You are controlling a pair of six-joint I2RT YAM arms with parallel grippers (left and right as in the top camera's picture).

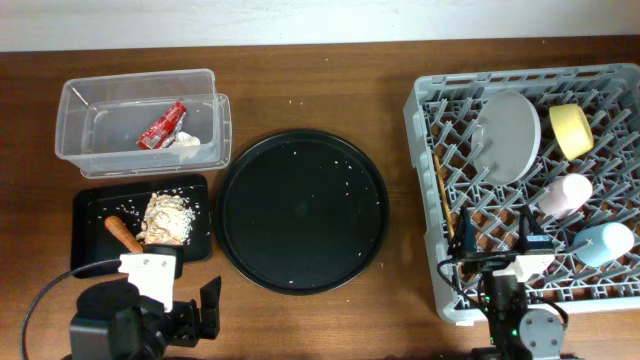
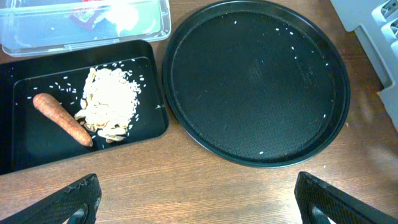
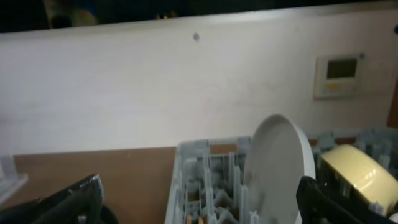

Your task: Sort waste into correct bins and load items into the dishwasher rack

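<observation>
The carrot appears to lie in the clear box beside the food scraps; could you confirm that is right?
Not quite: the carrot lies in the shallow black tray, beside the food scraps; the left wrist view shows it.

The bench point(image 1: 320, 85) is dark brown wood with a faint grain, evenly lit. Behind it runs a plain white wall point(image 3: 155, 93), and a small pale control panel point(image 3: 339, 76) with a greenish screen is mounted on it toward the right.
</observation>
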